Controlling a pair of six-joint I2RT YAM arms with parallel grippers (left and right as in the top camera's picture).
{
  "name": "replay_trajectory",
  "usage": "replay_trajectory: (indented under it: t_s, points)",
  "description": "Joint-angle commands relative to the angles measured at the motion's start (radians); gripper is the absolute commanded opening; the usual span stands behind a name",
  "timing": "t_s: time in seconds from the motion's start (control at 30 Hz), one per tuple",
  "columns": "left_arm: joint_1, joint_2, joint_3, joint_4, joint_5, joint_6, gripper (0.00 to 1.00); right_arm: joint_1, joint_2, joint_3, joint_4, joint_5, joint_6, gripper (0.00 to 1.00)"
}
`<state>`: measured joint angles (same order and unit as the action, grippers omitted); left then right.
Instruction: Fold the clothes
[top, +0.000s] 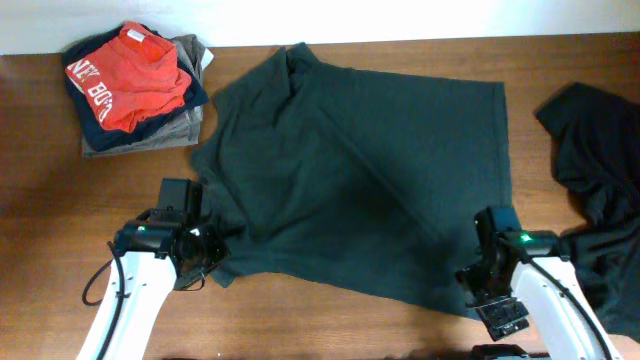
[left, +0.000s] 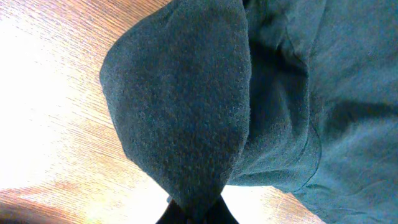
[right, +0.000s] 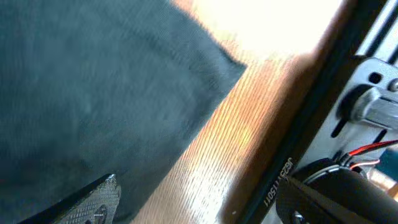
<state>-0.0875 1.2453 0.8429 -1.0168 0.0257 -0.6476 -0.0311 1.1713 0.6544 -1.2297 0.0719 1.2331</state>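
A dark charcoal T-shirt (top: 370, 170) of the clothes lies spread flat across the middle of the table. My left gripper (top: 205, 248) is at its near left corner, shut on a pinch of the fabric (left: 180, 99). In the left wrist view that fabric bunches up out of the left gripper (left: 198, 216). At the shirt's near right corner my right gripper (top: 478, 272) stands open. The right wrist view shows the right gripper (right: 205, 202) with bare wood between its jaws. One of its fingers (right: 93, 202) rests over the hem of the shirt (right: 93, 81).
A folded stack (top: 135, 85) sits at the back left, with a red piece on top of navy and olive-grey ones. A crumpled black garment (top: 600, 170) lies at the right edge, beside my right arm. Bare wooden table (top: 40, 200) shows at the left and along the front.
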Motion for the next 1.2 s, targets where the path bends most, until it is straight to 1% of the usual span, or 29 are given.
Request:
replay_trajectory:
  t_s: [0.0,0.13,0.23,0.3,0.43,0.5,0.53,0.57,0.63,0.67,0.77,0.87,0.97,1.03,1.17]
  points:
    - [-0.001,-0.014,0.016,-0.013,-0.015,0.017,0.01,-0.077,-0.027,0.005,-0.005,0.053,0.066,0.87]
    - [-0.001,-0.014,0.016,-0.016,-0.02,0.039,0.01,-0.168,-0.057,0.005,-0.004,0.066,0.053,0.9]
    - [-0.001,-0.014,0.016,-0.015,-0.02,0.039,0.01,-0.24,-0.068,0.005,0.02,0.086,-0.027,0.9]
    - [-0.001,-0.014,0.016,-0.013,-0.02,0.039,0.01,-0.287,-0.064,0.004,0.042,0.087,-0.115,0.9]
    - [-0.001,-0.014,0.016,-0.013,-0.023,0.039,0.01,-0.327,-0.064,-0.007,0.075,0.086,-0.214,0.91]
    - [-0.001,-0.014,0.016,-0.013,-0.023,0.039,0.01,-0.339,-0.064,-0.022,0.112,0.082,-0.29,0.91]
    - [-0.001,-0.014,0.016,-0.013,-0.023,0.039,0.01,-0.344,-0.064,-0.03,0.135,0.071,-0.327,0.93]
    - [-0.001,-0.014,0.016,-0.013,-0.022,0.039,0.01,-0.348,-0.063,-0.039,0.177,0.034,-0.402,0.96]
    - [-0.001,-0.014,0.016,-0.013,-0.023,0.039,0.01,-0.354,-0.056,-0.045,0.231,-0.038,-0.507,0.96]
    - [-0.001,-0.014,0.016,-0.013,-0.023,0.039,0.01,-0.356,-0.047,-0.045,0.264,-0.082,-0.557,0.99]
    - [-0.001,-0.014,0.016,-0.013,-0.023,0.039,0.01,-0.356,-0.03,-0.045,0.343,-0.152,-0.697,0.99]
    - [-0.001,-0.014,0.016,-0.013,-0.023,0.039,0.01,-0.356,-0.031,-0.042,0.364,-0.119,-0.706,0.99]
    - [-0.001,-0.014,0.016,-0.014,-0.023,0.04,0.01,-0.356,-0.031,-0.043,0.347,-0.122,-0.703,0.99]
    - [-0.002,-0.014,0.016,-0.014,-0.022,0.047,0.01,-0.356,-0.03,-0.05,0.34,-0.129,-0.647,0.99]
    - [-0.001,-0.014,0.016,-0.017,-0.022,0.048,0.01,-0.357,-0.024,-0.071,0.347,-0.079,-0.584,0.99]
